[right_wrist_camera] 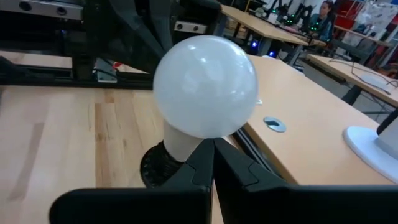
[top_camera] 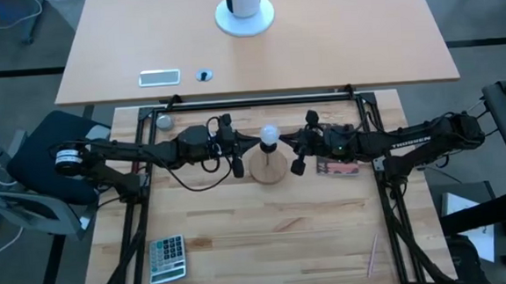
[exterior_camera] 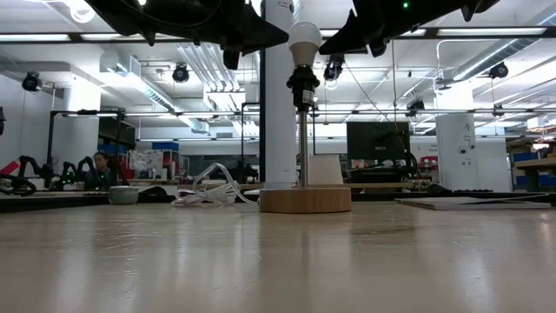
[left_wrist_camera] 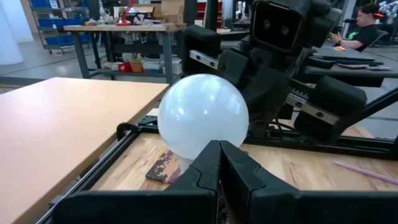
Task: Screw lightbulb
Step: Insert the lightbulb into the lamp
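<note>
— Where is the lightbulb (top_camera: 269, 136) right now?

— It sits upright in the black socket (exterior_camera: 303, 85) at the top of a thin metal post (exterior_camera: 303, 148), which rises from the round wooden disc stand (top_camera: 269, 167). The stand rests on the bench (top_camera: 268, 238) near the middle of its far edge.

— And the arms?

— Both reach in toward the bulb from opposite sides. The left gripper (top_camera: 235, 157) hangs just beside the stand on its left, and the right gripper (top_camera: 299, 154) just beside it on its right. Both touch the bulb.

— Are the fingers apart or together?

— Together on both. In the left wrist view the two dark fingers (left_wrist_camera: 219, 171) meet in front of the white globe, with nothing between them. The right wrist view shows the same: its fingers (right_wrist_camera: 208, 168) are pressed to each other below the bulb, empty.

— Anything else on the bench?

— A calculator (top_camera: 167, 257) lies toward the near left corner, a small grey cup (top_camera: 164, 122) at the far left corner, and a pinkish stick (top_camera: 373, 254) near the right edge. A small dark packet (top_camera: 337, 167) lies under the right arm.
</note>
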